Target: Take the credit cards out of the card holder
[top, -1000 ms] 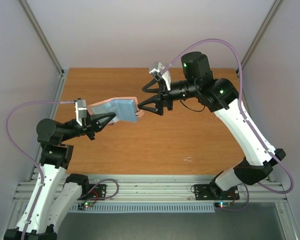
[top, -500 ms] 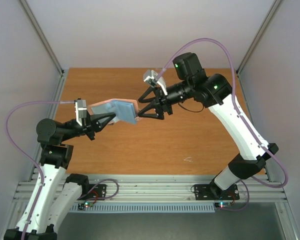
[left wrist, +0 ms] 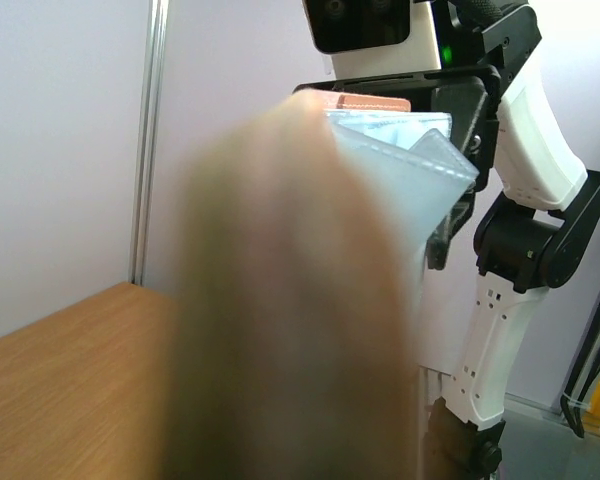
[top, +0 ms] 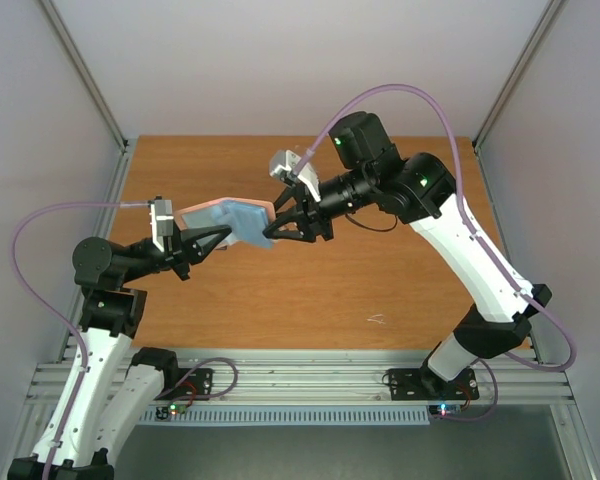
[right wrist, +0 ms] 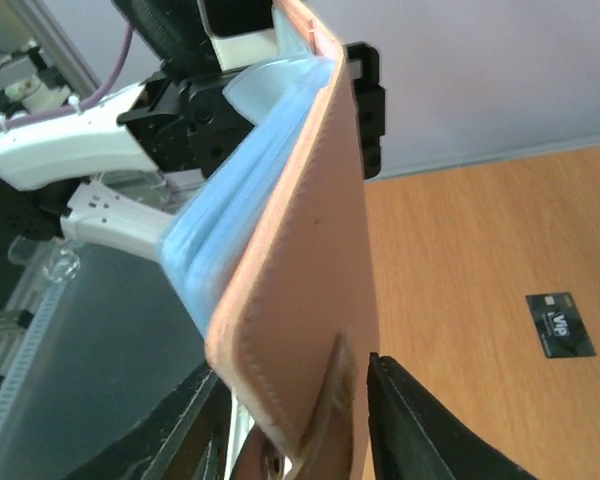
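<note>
The card holder (top: 242, 218), pinkish-brown outside and light blue inside, hangs above the table. My left gripper (top: 220, 236) is shut on its left end. In the left wrist view the holder (left wrist: 290, 300) is a brown blur that hides my own fingers. My right gripper (top: 276, 224) stands at its right end. In the right wrist view the holder (right wrist: 315, 230) reaches between that gripper's (right wrist: 295, 400) fingers, which are narrowed, with slim gaps still showing on both sides. A dark card (right wrist: 560, 323) marked VIP lies flat on the table. No other credit cards show.
The orange-brown table (top: 400, 290) is walled by pale panels, with metal rails along its left and front edges. The right arm (top: 480, 270) arches over the table's right half. A small white mark (top: 376, 320) lies near the front edge.
My right gripper has moved left to the holder's right end, and its jaws have narrowed around it. The left arm and the holder's left end have stayed still, but its right end has shifted a little.
</note>
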`<state>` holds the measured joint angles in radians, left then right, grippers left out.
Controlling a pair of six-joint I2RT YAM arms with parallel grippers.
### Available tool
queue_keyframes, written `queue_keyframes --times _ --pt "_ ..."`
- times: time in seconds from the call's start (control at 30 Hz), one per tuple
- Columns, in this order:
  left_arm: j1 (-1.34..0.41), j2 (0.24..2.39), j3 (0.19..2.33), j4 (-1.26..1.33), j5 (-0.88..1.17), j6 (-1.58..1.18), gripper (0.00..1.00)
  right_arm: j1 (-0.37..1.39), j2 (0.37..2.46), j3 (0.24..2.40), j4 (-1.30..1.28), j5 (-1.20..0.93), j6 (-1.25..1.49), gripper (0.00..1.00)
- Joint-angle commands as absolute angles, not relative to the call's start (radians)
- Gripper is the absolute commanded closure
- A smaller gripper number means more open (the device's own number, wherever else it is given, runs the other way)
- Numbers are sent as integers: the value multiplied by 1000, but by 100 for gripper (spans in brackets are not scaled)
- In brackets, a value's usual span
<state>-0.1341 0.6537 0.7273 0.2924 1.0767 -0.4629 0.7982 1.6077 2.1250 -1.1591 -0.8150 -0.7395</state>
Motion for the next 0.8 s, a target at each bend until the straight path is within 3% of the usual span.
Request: queue_keyframes --times 0.0,0.2,0.37,0.47,0.53,0.57,0.63,0.77 --pt "-135 638 750 353 1076 -459 100 809 1605 2099 -1050 -760 -682 67" --pt "-135 636 744 352 1074 -459 100 858 1610 2054 -955 -654 -652 85" --pt "-137 635 737 314 1038 -457 97 874 1627 2046 -902 -609 -594 84" --pt "-137 638 730 291 996 -464 71 888 1636 2043 -883 -556 -569 97" --pt "-138 636 725 283 993 -471 50 891 1640 2039 -868 -521 -551 99" --pt "-138 637 724 279 995 -472 44 892 1641 2039 -863 -508 -544 99" --pt "-138 637 723 271 991 -470 34 894 1643 2036 -849 -490 -521 99" --pt "-145 645 720 258 949 -466 30 935 1653 2045 -826 -460 -513 99"
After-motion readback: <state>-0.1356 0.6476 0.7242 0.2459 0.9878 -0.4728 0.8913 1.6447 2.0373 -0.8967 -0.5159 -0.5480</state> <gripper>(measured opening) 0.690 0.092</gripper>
